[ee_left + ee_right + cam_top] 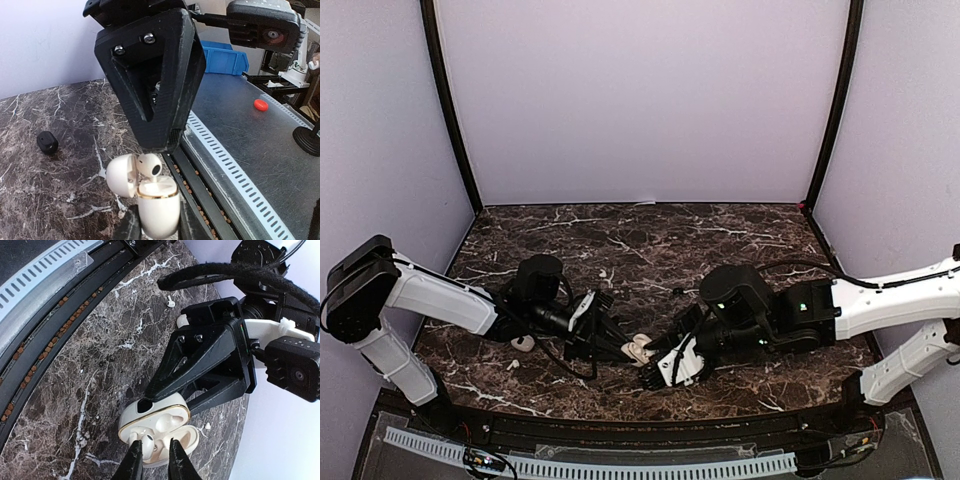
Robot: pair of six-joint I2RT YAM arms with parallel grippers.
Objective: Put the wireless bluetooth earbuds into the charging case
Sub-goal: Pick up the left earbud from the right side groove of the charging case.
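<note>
The right gripper (152,463) has its two slim black fingers standing apart at a white earbud (146,442), not pinching it. The earbud is glossy, with a rounded head, a small dark port on its face and a short stem. In the left wrist view its head shows just under the right gripper's tip, with the stem pointing down into the charging case (158,210).

The left gripper (156,226) is clamped on the lower body of that case, one finger on each side, and holds it upright at the front middle of the table (720,235). The case is cream-white and pebble-shaped, with a thin gold band around its mouth. Its lid (121,175) hangs open to one side, the inside moulded smooth. No print on the case or the earbud is large enough to read.

Around them on the dark, white-veined marble are a small black earbud (47,142), well apart from the case, and two loose white earbuds (171,302) (205,426). A second white case (523,343) lies beside the left arm. Past the table edge are a slotted cable channel (235,170), a blue bin (225,57) and a red knob (260,104).
</note>
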